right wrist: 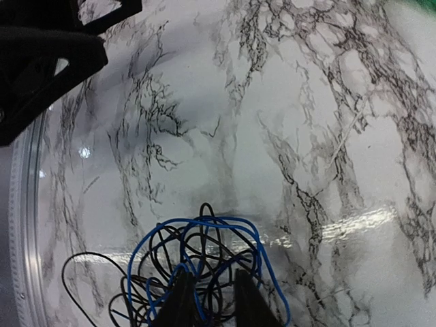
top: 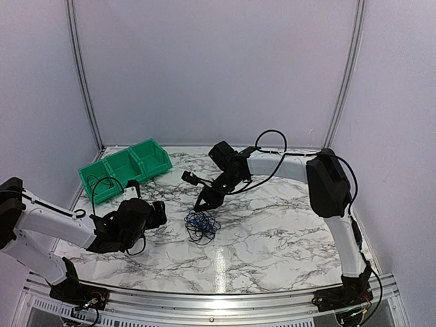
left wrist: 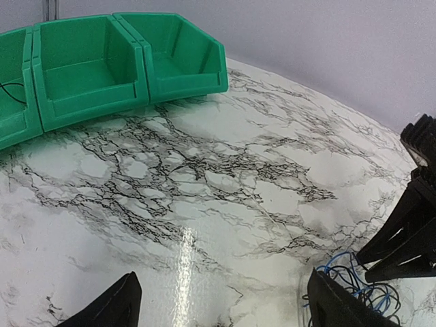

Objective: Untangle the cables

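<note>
The cables (top: 202, 226) are a small knot of thin blue and black wires lying on the marble table (top: 272, 238). My right gripper (top: 202, 204) points down into the knot's far side. In the right wrist view its gripper (right wrist: 214, 300) has the jaws a narrow gap apart, with strands of the cables (right wrist: 204, 252) running between and around the tips. My left gripper (left wrist: 221, 306) is open wide and empty, low over the table just left of the knot. The cables (left wrist: 354, 279) show by its right finger, with the right gripper's fingers (left wrist: 402, 238) beyond.
A row of green bins (top: 126, 167) stands at the back left, also in the left wrist view (left wrist: 102, 65). A metal rail (top: 204, 300) runs along the table's near edge. White walls close in the back and sides.
</note>
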